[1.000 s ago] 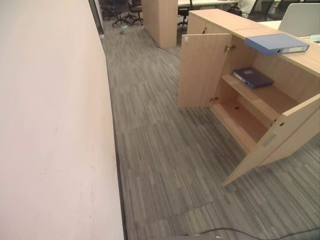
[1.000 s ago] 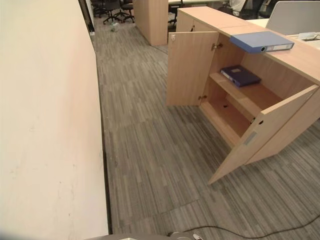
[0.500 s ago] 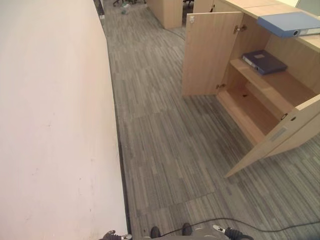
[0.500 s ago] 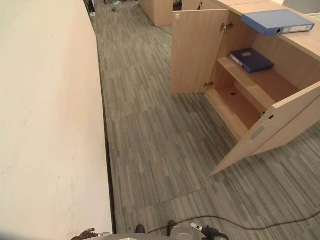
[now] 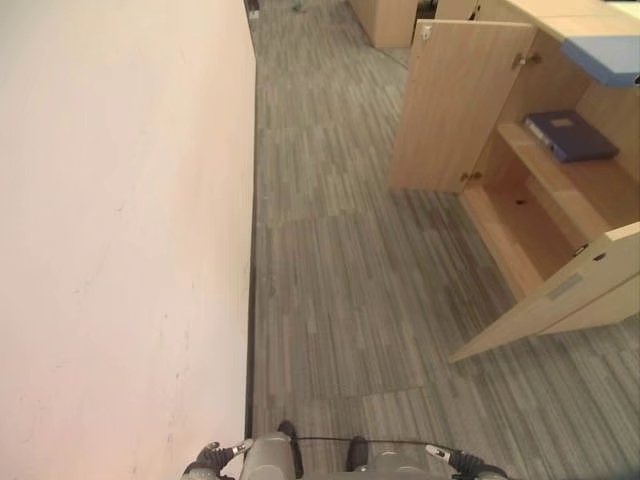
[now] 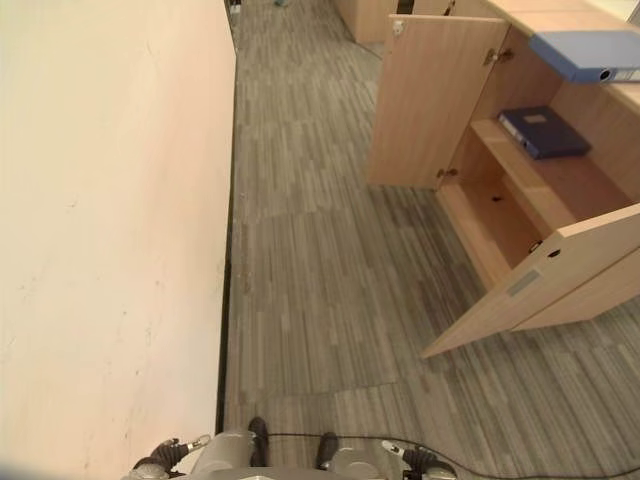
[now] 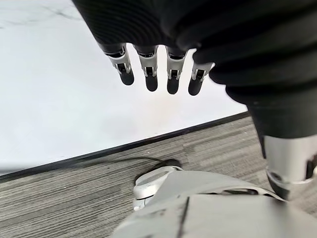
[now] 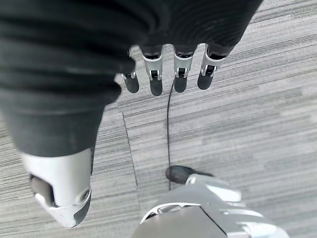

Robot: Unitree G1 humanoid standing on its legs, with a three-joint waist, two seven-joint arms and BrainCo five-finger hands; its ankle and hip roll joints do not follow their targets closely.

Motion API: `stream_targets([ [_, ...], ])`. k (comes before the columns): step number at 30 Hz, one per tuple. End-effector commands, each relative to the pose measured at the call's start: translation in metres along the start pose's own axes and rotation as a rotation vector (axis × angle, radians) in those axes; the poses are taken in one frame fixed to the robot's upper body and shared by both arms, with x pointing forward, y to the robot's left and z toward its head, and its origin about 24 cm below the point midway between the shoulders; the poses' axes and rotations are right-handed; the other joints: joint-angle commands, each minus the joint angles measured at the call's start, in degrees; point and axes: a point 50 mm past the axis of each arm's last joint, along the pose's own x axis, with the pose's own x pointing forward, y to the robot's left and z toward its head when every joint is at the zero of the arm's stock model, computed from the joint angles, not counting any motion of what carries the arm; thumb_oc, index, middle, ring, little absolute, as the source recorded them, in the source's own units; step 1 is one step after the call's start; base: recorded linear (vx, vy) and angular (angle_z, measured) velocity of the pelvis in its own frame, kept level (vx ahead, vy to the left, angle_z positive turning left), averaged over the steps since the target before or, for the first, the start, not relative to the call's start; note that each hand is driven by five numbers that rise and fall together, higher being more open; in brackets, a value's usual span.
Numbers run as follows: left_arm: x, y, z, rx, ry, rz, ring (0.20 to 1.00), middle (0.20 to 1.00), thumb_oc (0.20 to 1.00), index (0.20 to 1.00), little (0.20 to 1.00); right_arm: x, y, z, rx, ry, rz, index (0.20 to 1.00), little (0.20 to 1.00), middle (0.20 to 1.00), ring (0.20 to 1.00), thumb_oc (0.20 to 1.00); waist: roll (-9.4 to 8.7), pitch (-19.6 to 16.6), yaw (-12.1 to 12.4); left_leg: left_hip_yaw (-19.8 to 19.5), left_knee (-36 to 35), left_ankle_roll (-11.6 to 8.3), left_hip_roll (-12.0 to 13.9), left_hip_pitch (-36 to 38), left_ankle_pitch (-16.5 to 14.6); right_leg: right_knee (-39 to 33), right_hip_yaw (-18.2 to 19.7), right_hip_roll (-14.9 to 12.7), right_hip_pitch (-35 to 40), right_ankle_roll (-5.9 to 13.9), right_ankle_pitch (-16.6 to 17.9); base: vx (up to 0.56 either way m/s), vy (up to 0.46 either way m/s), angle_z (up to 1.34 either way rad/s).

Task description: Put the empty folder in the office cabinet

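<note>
On top of the office cabinet (image 6: 560,15), right at its front edge, a light blue folder (image 6: 588,54) is lying flat. It is likely the empty folder that needs to go inside, but the pictures are not showing whether it is empty. Both cabinet doors are standing wide open, the far door (image 6: 428,100) and the near door (image 6: 545,290), so the shelves are easy to reach. A dark blue folder (image 6: 543,132) is lying flat on the upper shelf (image 6: 560,185), toward its back corner. Most of that shelf is bare, and the bottom shelf (image 6: 490,225) below it is looking bare too, so there is room for one more folder.

The cabinet is standing well apart from the robot, across a wide stretch of grey striped carpet (image 6: 330,270). A pale wall (image 6: 110,220) is running along the carpet's left edge.

The left hand (image 7: 158,74) is hanging down beside the wall with straight, loose fingers, and it is holding nothing. The right hand (image 8: 168,74) is hanging over the carpet the same way, loose and empty. Both are free because nothing is picked up yet.

My guess is that the robot first needs to get close to the cabinet, then take the light blue folder off the top.
</note>
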Motion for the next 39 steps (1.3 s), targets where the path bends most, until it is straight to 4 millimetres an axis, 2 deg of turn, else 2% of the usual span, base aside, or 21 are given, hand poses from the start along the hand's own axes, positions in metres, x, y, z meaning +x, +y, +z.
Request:
stream_targets([
  [1, -0.001, -0.003, -0.011, -0.004, 0.038, 0.000, 1.000, 1.000, 1.000, 1.000, 1.000, 0.000, -0.010, -0.003, 0.014, -0.002, -0.032, 1.000, 1.000, 1.000, 1.000, 1.000, 0.52, -1.1, 0.6, -0.1, -4.2, 0.02, 1.0, -2.1, 3.7, -4.3, -1.3, -1.2, 4.4, 9.25, -0.3, 0.17, 0.040, 0.08],
  [3, -0.002, -0.004, -0.012, 0.000, 0.040, -0.003, 1.000, 1.000, 1.000, 1.000, 1.000, 0.000, -0.010, -0.003, 0.009, -0.002, -0.036, 1.000, 1.000, 1.000, 1.000, 1.000, 1.21, -1.0, 1.0, 0.9, -8.5, -0.42, 1.1, -2.2, 5.2, -4.3, -1.3, -1.0, 5.3, 9.39, -1.0, 0.15, 0.074, 0.04],
  [5, -0.003, -0.006, -0.020, -0.002, 0.065, -0.010, 1.000, 1.000, 1.000, 1.000, 1.000, -0.001, -0.010, -0.006, 0.004, 0.003, -0.035, 1.000, 1.000, 1.000, 1.000, 1.000, 1.96, -1.5, 1.2, 1.8, -9.1, -0.60, 1.7, -2.7, 4.7, -4.3, -1.1, -0.6, 6.2, 9.57, -1.4, 0.17, 0.115, -0.02],
  [8, -0.005, -0.009, -0.032, -0.031, 0.101, -0.010, 1.000, 1.000, 1.000, 1.000, 1.000, -0.001, -0.006, -0.014, -0.008, 0.024, -0.023, 1.000, 1.000, 1.000, 1.000, 1.000, 3.28, -2.8, 1.6, 2.6, -9.1, -1.20, 2.1, -1.1, 7.3, -4.3, -0.3, -0.4, 7.1, 9.40, -2.0, 0.22, 0.166, -0.20],
  [11, -0.005, -0.008, -0.032, -0.051, 0.101, -0.003, 1.000, 1.000, 1.000, 1.000, 1.000, -0.001, -0.005, -0.018, -0.023, 0.038, -0.018, 1.000, 1.000, 1.000, 1.000, 1.000, 3.01, -3.2, 1.9, 2.8, -9.1, -0.57, 1.5, -0.2, 6.7, -4.3, -0.1, -1.2, 7.8, 9.77, -2.5, 0.23, 0.179, -0.35],
  [12, -0.005, -0.005, -0.032, -0.067, 0.103, 0.008, 1.000, 1.000, 1.000, 1.000, 1.000, -0.002, -0.002, -0.021, -0.041, 0.050, -0.006, 1.000, 1.000, 1.000, 1.000, 1.000, 2.36, -3.7, 2.3, 3.0, -9.1, 0.74, -0.2, 1.1, 5.4, -4.3, -0.1, -3.3, 9.3, 10.77, -2.7, 0.23, 0.180, -0.14],
  [14, -0.005, -0.004, -0.032, -0.069, 0.103, 0.010, 1.000, 1.000, 1.000, 1.000, 1.000, -0.002, -0.002, -0.021, -0.044, 0.050, -0.002, 1.000, 1.000, 1.000, 1.000, 1.000, 2.19, -3.9, 2.3, 3.0, -9.1, 1.18, -0.9, 1.5, 4.8, -4.3, 0.0, -4.0, 9.5, 11.15, -2.5, 0.19, 0.183, 0.25],
  [19, -0.003, -0.001, -0.021, -0.066, 0.066, 0.009, 1.000, 1.000, 1.000, 1.000, 1.000, -0.001, 0.004, -0.007, -0.044, 0.014, 0.020, 1.000, 1.000, 1.000, 1.000, 1.000, 1.57, -5.4, 2.7, 3.9, -9.1, 3.76, -4.7, 3.9, 0.8, -0.6, 0.2, -8.6, 8.6, 13.79, -1.2, 0.17, 0.208, -0.03],
  [20, -0.002, -0.001, -0.018, -0.064, 0.056, 0.010, 1.000, 1.000, 1.000, 1.000, 1.000, 0.000, 0.005, -0.004, -0.045, 0.004, 0.025, 1.000, 1.000, 1.000, 1.000, 1.000, 1.52, -5.5, 2.7, 4.1, -9.1, 4.24, -5.4, 4.4, 0.1, 1.0, 0.2, -9.6, 8.1, 14.30, -0.6, 0.21, 0.320, -0.13],
  [21, -0.001, 0.001, -0.012, -0.061, 0.037, 0.009, 1.000, 1.000, 1.000, 1.000, 1.000, 0.000, 0.005, 0.002, -0.050, -0.010, 0.027, 1.000, 1.000, 1.000, 1.000, 1.000, 1.67, -5.7, 3.0, 4.5, -9.1, 5.71, -7.2, 6.2, -1.8, 7.0, -0.1, -12.3, 6.4, 15.21, 0.9, 0.23, 0.393, -0.15],
  [23, 0.000, 0.004, -0.005, -0.046, 0.012, 0.006, 1.000, 1.000, 1.000, 1.000, 1.000, 0.000, 0.005, 0.006, -0.048, -0.021, 0.032, 1.000, 1.000, 1.000, 1.000, 1.000, 1.84, -5.3, 2.7, 4.0, -9.1, 7.73, -9.9, 8.8, -4.1, 17.4, -0.7, -16.3, 3.3, 15.70, 7.2, 0.19, 0.337, -0.08],
  [24, 0.000, 0.004, -0.005, -0.046, 0.012, 0.006, 1.000, 1.000, 1.000, 1.000, 1.000, 0.000, 0.005, 0.006, -0.048, -0.021, 0.032, 1.000, 1.000, 1.000, 1.000, 1.000, 1.81, -5.3, 2.7, 4.1, -9.1, 7.76, -10.0, 8.8, -4.1, 17.5, -0.7, -16.4, 3.2, 15.74, 7.2, 0.10, 0.193, 0.18],
  [25, 0.000, 0.004, -0.004, -0.043, 0.010, 0.004, 1.000, 1.000, 1.000, 1.000, 1.000, 0.000, 0.004, 0.007, -0.045, -0.024, 0.030, 1.000, 1.000, 1.000, 1.000, 1.000, 1.95, -5.0, 2.6, 3.7, -9.1, 8.52, -10.8, 9.6, -4.6, 22.5, -0.6, -17.7, 1.7, 15.38, 9.9, 0.13, 0.186, 0.44],
  [29, 0.001, 0.008, -0.005, -0.025, 0.018, 0.009, 1.000, 1.000, 1.000, 1.000, 1.000, 0.000, 0.004, 0.010, -0.033, -0.035, 0.027, 1.000, 1.000, 1.000, 1.000, 1.000, 2.45, -3.6, 1.7, 2.9, -9.1, 10.14, -13.0, 13.6, -8.5, 36.0, -1.5, -22.2, -3.9, 15.17, 11.9, 0.16, 0.233, 0.51],
  [30, 0.001, 0.009, -0.005, -0.017, 0.019, 0.014, 1.000, 1.000, 1.000, 1.000, 1.000, 0.000, 0.004, 0.018, -0.029, -0.062, 0.029, 1.000, 1.000, 1.000, 1.000, 1.000, 3.62, -2.1, 1.2, 2.4, -9.1, 9.71, -11.7, 14.9, -8.7, 34.6, -2.5, -21.0, -8.0, 13.74, 9.4, 0.13, 0.032, 0.36],
  [32, 0.001, 0.009, -0.005, -0.015, 0.020, 0.012, 1.000, 1.000, 1.000, 1.000, 1.000, 0.000, 0.005, 0.020, -0.027, -0.070, 0.031, 1.000, 1.000, 1.000, 1.000, 1.000, 4.05, -1.4, 0.9, 2.2, -9.1, 9.36, -11.0, 15.4, -8.5, 32.1, -2.7, -19.8, -8.8, 13.48, 8.8, 0.10, -0.057, -0.24],
  [33, 0.000, 0.008, -0.008, -0.011, 0.031, 0.009, 1.000, 1.000, 1.000, 1.000, 1.000, 0.000, 0.005, 0.025, -0.013, -0.084, 0.032, 1.000, 1.000, 1.000, 1.000, 1.000, 4.12, -0.5, 0.3, 2.1, -9.1, 8.59, -10.3, 16.3, -8.7, 25.7, -3.1, -17.9, -10.3, 13.79, 8.7, 0.21, -0.176, -0.36],
  [34, 0.000, 0.007, -0.009, -0.009, 0.035, 0.005, 1.000, 1.000, 1.000, 1.000, 1.000, 0.000, 0.006, 0.027, -0.001, -0.087, 0.034, 1.000, 1.000, 1.000, 1.000, 1.000, 3.87, 0.3, -0.5, 1.7, -9.1, 7.44, -9.6, 17.4, -9.4, 14.3, -3.4, -15.4, -10.8, 14.87, 10.5, 0.21, -0.172, -0.27],
  [35, 0.000, 0.007, -0.009, -0.009, 0.035, 0.005, 1.000, 1.000, 1.000, 1.000, 1.000, 0.000, 0.006, 0.027, -0.001, -0.087, 0.033, 1.000, 1.000, 1.000, 1.000, 1.000, 3.89, 0.3, -0.5, 1.7, -9.1, 7.44, -9.6, 17.4, -9.4, 14.2, -3.5, -15.4, -10.8, 14.87, 10.5, 0.19, -0.234, -0.17],
  [36, 0.000, 0.008, -0.010, -0.005, 0.042, 0.006, 1.000, 1.000, 1.000, 1.000, 1.000, 0.000, 0.008, 0.027, 0.012, -0.086, 0.037, 1.000, 1.000, 1.000, 1.000, 1.000, 2.39, 0.5, -1.5, 1.2, -9.1, 6.67, -9.8, 17.8, -9.3, 5.1, -2.2, -13.6, -12.3, 15.65, 13.9, 0.07, -0.124, -0.13],
  [39, 0.000, 0.008, -0.012, 0.004, 0.047, 0.004, 1.000, 1.000, 1.000, 1.000, 1.000, 0.000, 0.007, 0.019, 0.014, -0.059, 0.038, 1.000, 1.000, 1.000, 1.000, 1.000, 1.09, 0.2, -2.0, -0.1, -9.1, 6.06, -9.7, 18.9, -10.5, -0.1, 0.0, -12.1, -11.7, 16.55, 14.9, 0.21, -0.184, 0.53],
])
